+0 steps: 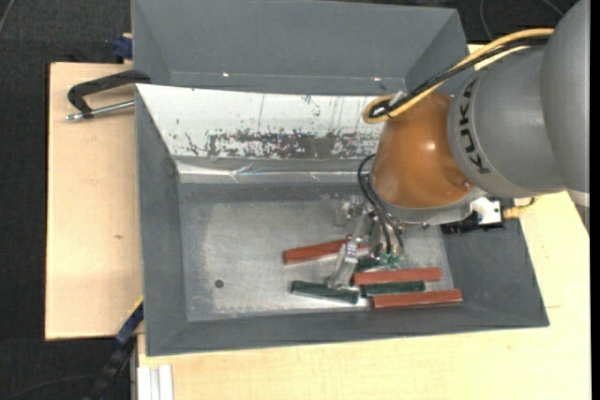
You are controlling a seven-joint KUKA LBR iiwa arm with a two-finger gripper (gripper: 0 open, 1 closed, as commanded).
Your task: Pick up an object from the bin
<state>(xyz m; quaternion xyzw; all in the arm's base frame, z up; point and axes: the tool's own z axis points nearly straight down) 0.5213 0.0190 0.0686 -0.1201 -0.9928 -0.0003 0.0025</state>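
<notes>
Nearest the front wall of the bin [234, 318] lie a green bar [323, 291] and, to its right, two red bars [417, 298]. Just behind them the gripper [349, 259] hangs low at the right end of a brown bar [314, 252]. Whether it is apart or closed, I cannot tell.

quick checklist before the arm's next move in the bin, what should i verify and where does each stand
1. Claw low among the things on the bin floor: ok.
2. Claw clear of the bin wall: ok.
3. Anything held in the claw: cannot tell.
4. Left red-brown bar lies right beside the claw; contact: cannot tell.
5. Room around the claw: not ok. The dark green bar, middle red-brown bar and lowest red-brown bar crowd it and might get bumped.
</notes>
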